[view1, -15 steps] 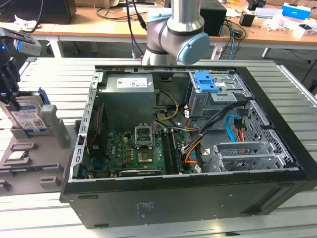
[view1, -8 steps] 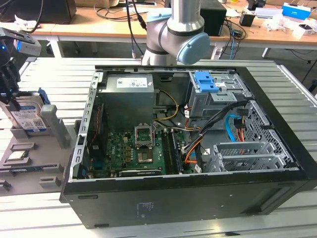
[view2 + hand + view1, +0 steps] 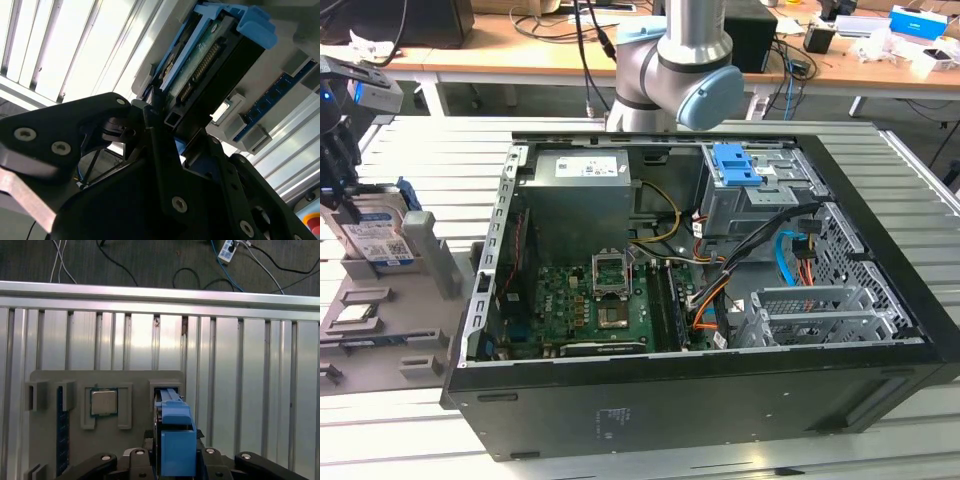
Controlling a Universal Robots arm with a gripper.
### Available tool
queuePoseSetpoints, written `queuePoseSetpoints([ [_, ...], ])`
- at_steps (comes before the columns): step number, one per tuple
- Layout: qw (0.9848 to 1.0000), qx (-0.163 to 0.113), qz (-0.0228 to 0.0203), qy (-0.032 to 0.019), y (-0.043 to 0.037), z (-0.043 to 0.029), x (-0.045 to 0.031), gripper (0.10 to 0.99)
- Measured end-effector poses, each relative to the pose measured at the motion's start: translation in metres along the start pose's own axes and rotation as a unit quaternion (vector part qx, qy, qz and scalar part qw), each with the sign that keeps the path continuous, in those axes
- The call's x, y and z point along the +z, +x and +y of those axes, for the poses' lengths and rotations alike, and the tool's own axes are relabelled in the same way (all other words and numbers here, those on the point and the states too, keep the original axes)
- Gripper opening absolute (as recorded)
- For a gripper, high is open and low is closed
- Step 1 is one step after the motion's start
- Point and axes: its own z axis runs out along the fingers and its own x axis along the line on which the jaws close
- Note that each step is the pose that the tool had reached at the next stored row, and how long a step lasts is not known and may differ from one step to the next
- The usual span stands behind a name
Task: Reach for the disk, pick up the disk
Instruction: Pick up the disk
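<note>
End effector point(image 3: 344, 198), black, hangs at the far left of the exterior view, right at the near end of the disk point(image 3: 380, 238). Both wrist views show it set around that end, and it is clamped on the drive. The disk stands on edge in a slot of the gray holder point(image 3: 435, 262), with its white and blue label facing out and its blue frame along the edges. Beside that slot, in the first wrist view, a square silver chip point(image 3: 104, 402) lies flat in its own recess. The holder rests on the slatted metal counter point(image 3: 400, 440). Next to it, toward the exterior view's right, is the open black computer case point(image 3: 670, 395), with a green motherboard point(image 3: 580, 300) and a blue bracket point(image 3: 735, 165) inside. The gray arm point(image 3: 670, 60) rises behind it.
</note>
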Motion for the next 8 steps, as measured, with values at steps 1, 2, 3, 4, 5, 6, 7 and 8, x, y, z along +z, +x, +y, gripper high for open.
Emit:
queuePoseSetpoints([
  [1, 1.0000, 0.000, 0.0000, -0.0001, -0.0001, 0.0001, -0.0028, 0.369],
  [2, 1.0000, 0.000, 0.0000, -0.0001, -0.0001, 0.0002, -0.0059, 0.369],
  [3, 1.0000, 0.000, 0.0000, -0.0001, -0.0001, 0.0003, -0.0091, 0.369],
  [4, 1.0000, 0.000, 0.0000, -0.0001, -0.0002, 0.0004, -0.0108, 0.369],
  [5, 1.0000, 0.000, 0.0000, -0.0001, -0.0002, 0.0005, -0.0126, 0.369],
  [6, 1.0000, 0.000, 0.0001, -0.0001, -0.0002, 0.0005, -0.0147, 0.369],
  [7, 1.0000, 0.000, 0.0000, -0.0001, -0.0003, 0.0006, -0.0179, 0.369],
  [8, 1.0000, 0.000, 0.0000, -0.0001, -0.0003, 0.0007, -0.0201, 0.369],
])
